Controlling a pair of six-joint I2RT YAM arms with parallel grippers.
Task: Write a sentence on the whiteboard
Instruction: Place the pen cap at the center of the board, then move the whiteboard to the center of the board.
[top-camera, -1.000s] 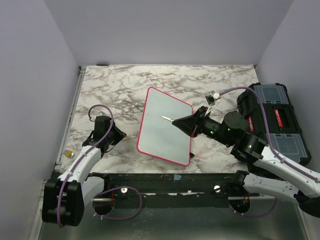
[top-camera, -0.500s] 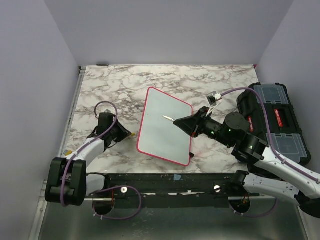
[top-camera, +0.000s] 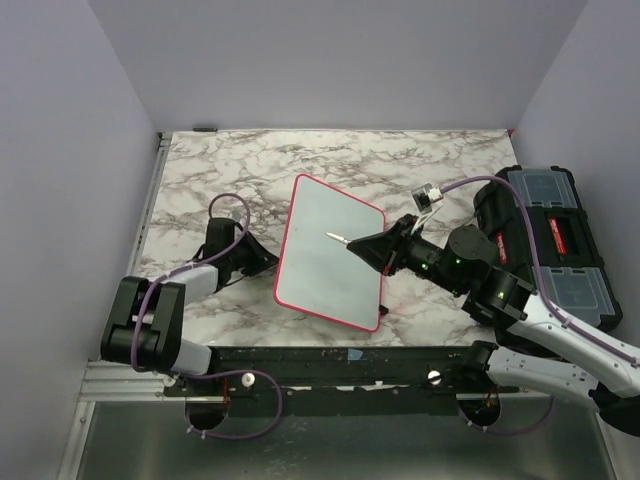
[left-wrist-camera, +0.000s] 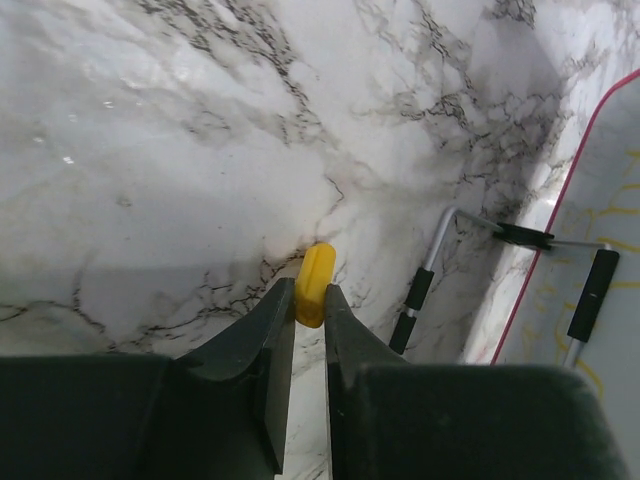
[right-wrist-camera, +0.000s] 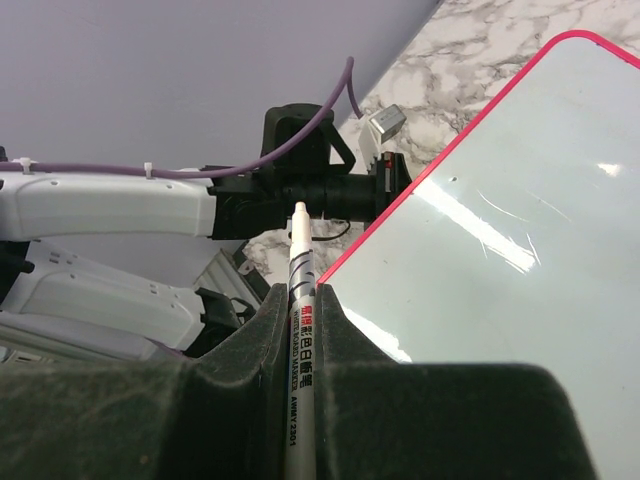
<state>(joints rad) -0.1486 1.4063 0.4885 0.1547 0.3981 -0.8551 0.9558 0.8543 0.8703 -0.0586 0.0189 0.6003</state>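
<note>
The whiteboard (top-camera: 330, 262), white with a pinkish-red frame, lies tilted at the table's middle. My right gripper (top-camera: 358, 246) hovers over its right half, shut on a white marker (right-wrist-camera: 300, 300) whose tip (top-camera: 334, 237) points at the board (right-wrist-camera: 500, 250). My left gripper (top-camera: 268, 263) sits low on the marble just left of the board's edge. It is shut on a small yellow cap (left-wrist-camera: 316, 283) that pokes out past the fingertips. Faint yellow marks show on the board's back in the left wrist view; from above no writing is readable.
A black toolbox with clear lids (top-camera: 555, 240) stands at the right edge behind the right arm. Thin metal legs with black sleeves (left-wrist-camera: 418, 292) lie beside the board's left edge, close to my left gripper. Purple walls enclose the table on three sides.
The left arm has swung right and stretched toward the board's left edge; its jaws opened a little and shut again. The right arm and marker have barely moved.
</note>
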